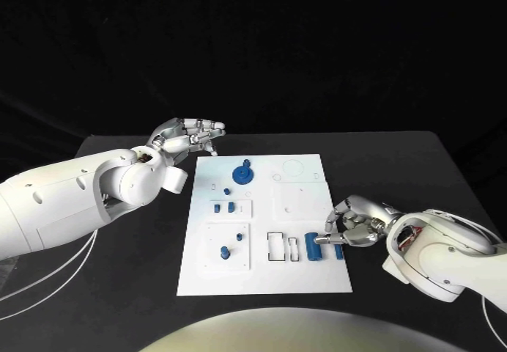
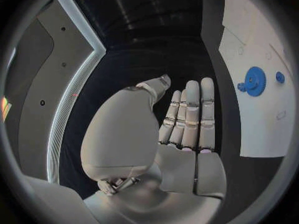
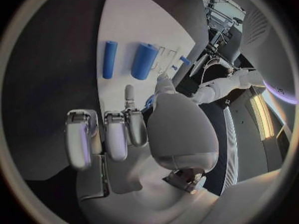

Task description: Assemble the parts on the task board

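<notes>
The white task board [image 1: 306,279] lies mid-table. On it are a blue gear [image 1: 243,174], several small blue parts [image 1: 223,207] and two blue cylinders, a thick one [image 1: 316,247] and a thin one [image 1: 339,251]. My right hand [image 1: 354,224] hovers at the board's right edge, just above the cylinders [image 3: 144,60], with most fingers curled. In the right wrist view a speck of blue [image 3: 149,100] shows between thumb and one finger; I cannot tell if it is held. My left hand [image 1: 190,136] is off the board's far left corner, fingers [image 2: 190,114] straight and holding nothing, the gear [image 2: 253,80] beside it.
Empty outlined slots [image 1: 283,246] sit left of the thick cylinder. Round recesses [image 1: 293,169] mark the board's far right corner. Black table [image 1: 127,293] surrounds the board on all sides, and white cables [image 1: 42,293] trail at the near left.
</notes>
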Motion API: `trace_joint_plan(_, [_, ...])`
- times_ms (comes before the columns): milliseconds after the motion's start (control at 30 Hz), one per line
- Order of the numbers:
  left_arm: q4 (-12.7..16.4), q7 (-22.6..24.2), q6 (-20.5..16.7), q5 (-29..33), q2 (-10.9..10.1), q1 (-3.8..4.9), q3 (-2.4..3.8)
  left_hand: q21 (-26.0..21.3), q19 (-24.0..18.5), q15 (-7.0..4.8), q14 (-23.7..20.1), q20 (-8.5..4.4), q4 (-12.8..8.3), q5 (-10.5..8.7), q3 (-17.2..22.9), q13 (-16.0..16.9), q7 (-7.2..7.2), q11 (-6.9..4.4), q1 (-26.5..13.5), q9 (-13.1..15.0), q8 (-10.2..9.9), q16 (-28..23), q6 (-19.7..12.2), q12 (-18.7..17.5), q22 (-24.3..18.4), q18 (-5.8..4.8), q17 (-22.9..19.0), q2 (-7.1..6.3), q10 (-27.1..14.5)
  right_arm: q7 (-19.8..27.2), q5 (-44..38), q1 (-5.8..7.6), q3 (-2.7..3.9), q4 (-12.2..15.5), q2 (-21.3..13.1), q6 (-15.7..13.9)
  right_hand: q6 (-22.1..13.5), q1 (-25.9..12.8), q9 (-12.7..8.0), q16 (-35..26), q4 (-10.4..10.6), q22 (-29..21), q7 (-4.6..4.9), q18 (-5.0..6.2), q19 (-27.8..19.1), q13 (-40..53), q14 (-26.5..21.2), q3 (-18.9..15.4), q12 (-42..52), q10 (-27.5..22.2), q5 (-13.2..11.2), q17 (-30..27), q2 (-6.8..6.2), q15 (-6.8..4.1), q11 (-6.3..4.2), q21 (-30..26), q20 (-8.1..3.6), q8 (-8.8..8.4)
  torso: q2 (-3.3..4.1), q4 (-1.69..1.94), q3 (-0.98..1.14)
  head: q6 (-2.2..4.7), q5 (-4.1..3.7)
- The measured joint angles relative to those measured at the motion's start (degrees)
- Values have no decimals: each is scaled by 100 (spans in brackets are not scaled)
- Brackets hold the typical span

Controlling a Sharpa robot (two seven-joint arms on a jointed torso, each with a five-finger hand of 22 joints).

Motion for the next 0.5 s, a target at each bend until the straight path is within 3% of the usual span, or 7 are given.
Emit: trace_joint_plan(500, [4,-7,6,-1,-18,0,-3,0,0,0,0,0,17,0,-17,0,0,0,0,0,0,0,0,0,1,-1,0,0,0,-409,-267,-281,-3,-155,343,16,0,-167,66,-1,9,4,0,0,0,-1,0,-53,0,-1,0,-1,16,0,0,51,0,66,3,3,-5,-40,15])
